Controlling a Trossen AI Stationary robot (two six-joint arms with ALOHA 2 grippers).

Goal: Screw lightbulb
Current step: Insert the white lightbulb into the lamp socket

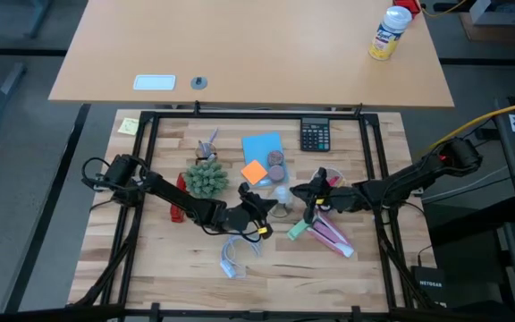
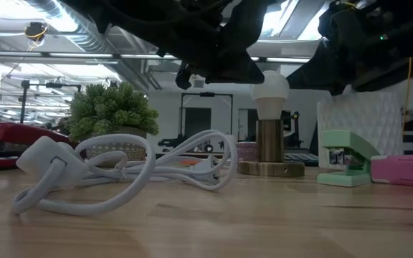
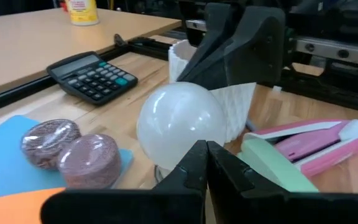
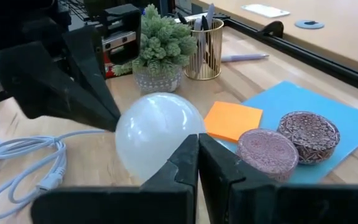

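Lightbulb upright on brass socket, closed pincers either side.

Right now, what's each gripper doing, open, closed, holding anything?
Left gripper: closed, empty, right beside the lightbulb.
Right gripper: closed, empty, on the bulb's other side.

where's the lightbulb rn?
High view: the lightbulb sits mid-table between the two tools, just below the blue paper. Low view: it stands upright on a brass socket base, left of the green stapler.
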